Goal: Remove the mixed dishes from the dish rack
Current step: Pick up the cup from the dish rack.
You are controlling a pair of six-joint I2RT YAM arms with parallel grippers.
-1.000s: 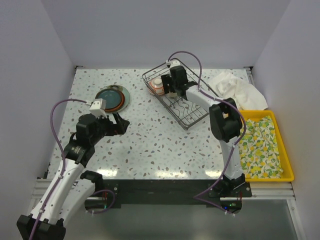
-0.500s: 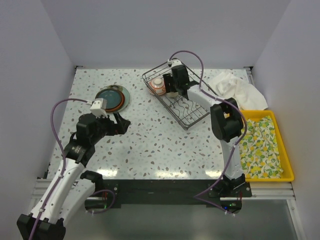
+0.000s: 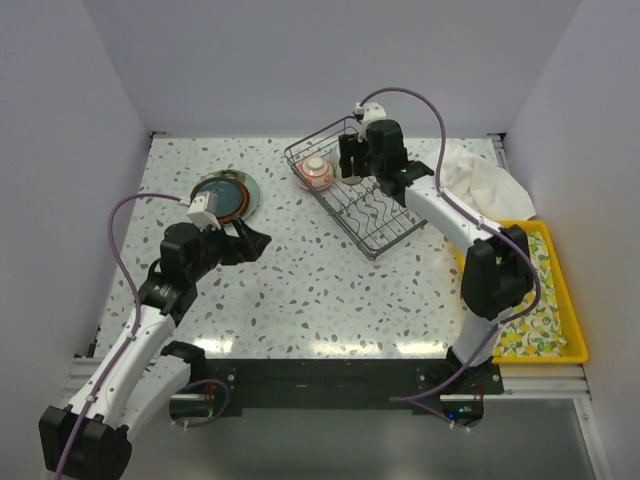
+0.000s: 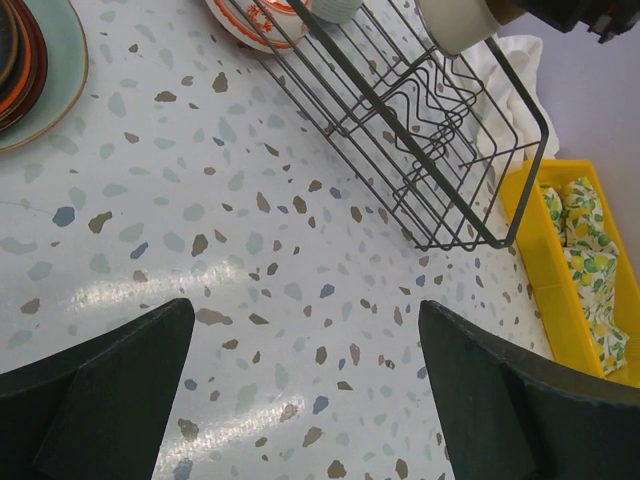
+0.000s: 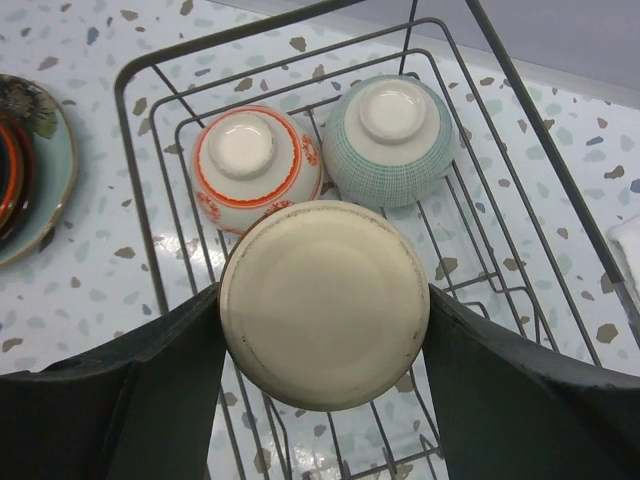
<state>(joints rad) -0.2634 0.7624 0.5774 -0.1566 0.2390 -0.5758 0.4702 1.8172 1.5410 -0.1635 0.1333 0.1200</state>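
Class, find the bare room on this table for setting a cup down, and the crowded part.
Bare: the wide stretch between the plate stack, the dish rack and the near edge; also the far-left corner. Crowded: far right, with rack, white cloth and yellow tray.

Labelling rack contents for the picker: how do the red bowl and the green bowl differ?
Colour: the red bowl is white with orange-red bands; the green bowl is pale green.
Pattern: the red bowl has painted motifs, the green bowl a fine crosshatch.
Place: the red bowl sits nearer the plates than the green bowl.
Shared: both upside down, side by side at one end of the rack, similar size.
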